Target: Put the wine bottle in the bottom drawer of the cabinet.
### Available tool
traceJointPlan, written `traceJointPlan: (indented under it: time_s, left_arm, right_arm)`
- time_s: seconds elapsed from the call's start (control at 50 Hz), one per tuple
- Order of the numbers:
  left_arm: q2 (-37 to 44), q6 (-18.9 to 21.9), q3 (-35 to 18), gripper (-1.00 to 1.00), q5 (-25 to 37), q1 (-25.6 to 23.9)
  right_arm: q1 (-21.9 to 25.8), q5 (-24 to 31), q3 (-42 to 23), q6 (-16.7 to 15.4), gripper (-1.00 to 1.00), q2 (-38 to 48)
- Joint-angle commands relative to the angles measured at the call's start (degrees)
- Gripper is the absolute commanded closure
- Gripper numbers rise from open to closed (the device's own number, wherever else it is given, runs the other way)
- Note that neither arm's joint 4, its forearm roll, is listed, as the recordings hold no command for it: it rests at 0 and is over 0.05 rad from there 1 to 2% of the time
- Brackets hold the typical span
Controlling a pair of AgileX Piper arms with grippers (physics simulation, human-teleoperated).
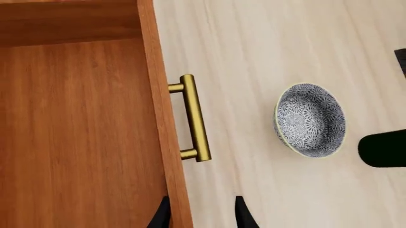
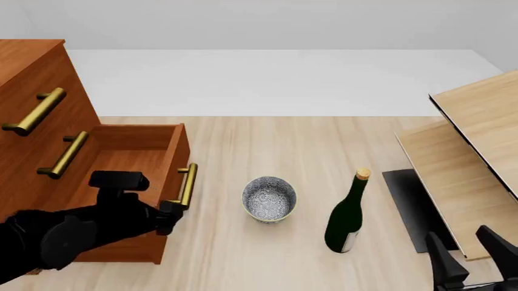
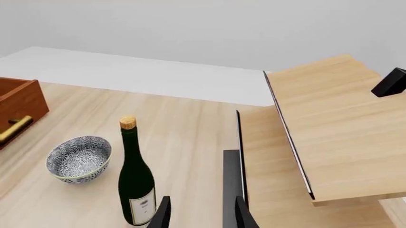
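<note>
The left gripper [image 2: 171,213] hovers open-fingered beside the pulled-out bottom drawer's [image 2: 121,176] brass handle [image 2: 188,185], the right gripper [image 2: 474,254] waits parted at the table's [image 2: 267,139] near right corner, while the dark green, cork-topped wine bottle [image 2: 348,213] stands upright mid-table beside the patterned bowl [image 2: 269,199].

The cabinet [image 2: 33,79] runs off the front view's left edge. The left gripper [image 2: 168,217] is mostly hidden behind its own arm — jaw gap unreadable there. The right gripper [image 2: 477,257] is cut by the bottom edge.
</note>
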Motion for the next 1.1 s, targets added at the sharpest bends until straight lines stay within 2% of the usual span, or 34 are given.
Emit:
traceJointPlan:
  time_s: [0.02,0.26,0.46,0.54,0.58,0.64,0.72,0.76,0.8,0.88,1.04,1.1]
  left_arm:
    - [-8.3,5.3,-5.5,-1.00,4.8,-4.6]
    - [-12.4,4.1,-8.7,-1.00,8.6,-7.2]
    - [-14.1,3.7,-10.8,-1.00,9.0,-10.9]
    - [-13.7,4.7,-11.2,-1.00,8.3,-11.8]
    - [-13.4,3.8,-11.9,-1.00,8.1,-12.8]
    - [-12.9,3.4,-12.8,-1.00,7.0,-14.3]
    - [-12.2,5.7,-12.9,-1.00,4.2,-16.4]
    - [-10.7,4.8,-12.6,-1.00,2.6,-16.6]
    - [-10.1,5.6,-12.1,-1.00,0.7,-18.6]
    - [-8.2,3.4,-11.9,-1.00,-1.9,-20.5]
    - [-5.4,3.0,-12.3,-1.00,-5.9,-22.9]
    - [-4.6,4.1,-12.6,-1.00,-7.0,-23.7]
  right_arm:
    - [0.2,0.0,0.0,-0.1,-1.00,0.0]
    - [0.4,0.0,0.0,-0.1,-1.00,0.0]
    - [0.4,0.0,0.0,-0.1,-1.00,0.1]
    - [0.3,-0.2,0.0,-0.1,-1.00,0.2]
    - [0.3,-0.1,0.0,-0.2,-1.00,0.2]
    - [0.3,-0.5,0.0,-0.2,-1.00,0.5]
    - [0.3,-0.6,0.0,-0.2,-1.00,0.6]
    - [0.3,-0.3,0.0,-0.5,-1.00,0.4]
    - [0.3,-0.4,0.0,-0.1,-1.00,0.4]
    - [0.4,-0.3,0.0,-0.2,-1.00,0.4]
    - [0.3,-0.1,0.0,-0.2,-1.00,0.2]
    - [0.4,0.0,0.0,-0.2,-1.00,0.1]
